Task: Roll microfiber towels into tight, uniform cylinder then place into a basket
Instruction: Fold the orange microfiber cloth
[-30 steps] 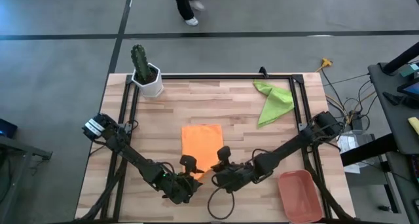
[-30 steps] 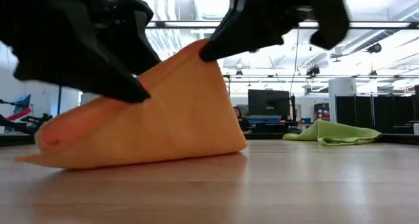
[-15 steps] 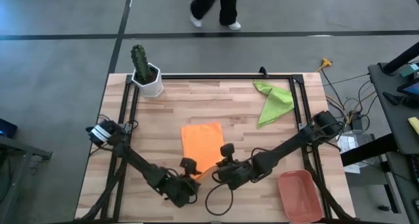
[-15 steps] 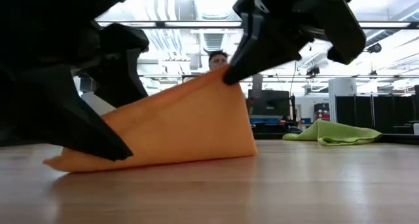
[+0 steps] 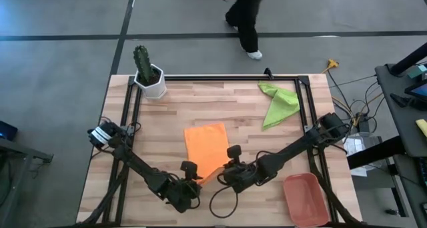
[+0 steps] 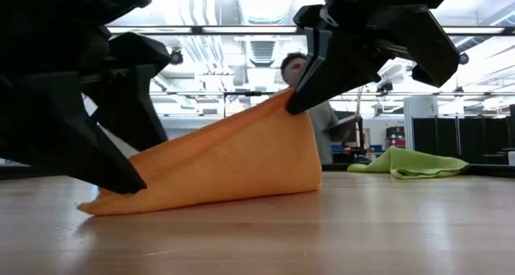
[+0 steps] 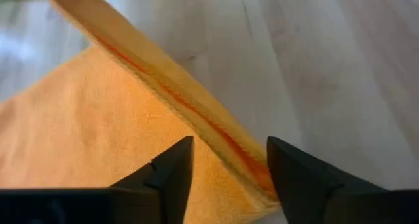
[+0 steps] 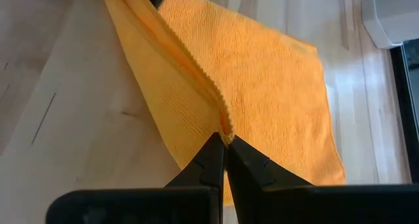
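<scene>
The orange towel [image 5: 205, 147] lies mid-table, its far part flat and its near edge raised into a ridge [image 6: 241, 146]. My right gripper [image 8: 224, 143] is shut on that ridge's right end [image 6: 299, 106]. My left gripper [image 7: 229, 160] stands open and low at the ridge's left end [image 5: 193, 183], one finger on either side of the edge; whether it touches the cloth I cannot tell. The green towel [image 5: 279, 103] lies crumpled at the far right. The basket [image 5: 305, 198] sits at the near right corner. My right gripper pinches the orange towel's raised near edge [image 8: 221, 122] between its two fingertips, at the edge's right end. The fingers slant down from the near right. One layer or several, I cannot tell. The cloth slopes from the hold [image 6: 294, 114] down to the table on both sides.
A white pot with a cactus [image 5: 150, 75] stands at the far left corner. A black frame [image 5: 220, 77] runs along the table's edges. A person [image 5: 245, 18] walks on the floor beyond the far edge. Bare wood lies left and right of the orange towel.
My left gripper has sunk toward the table at the towel's near left corner. The left part of the raised edge, a high hump before, now lies low on the wood. The right end stays pinched by my right gripper, a little lower and farther right.
</scene>
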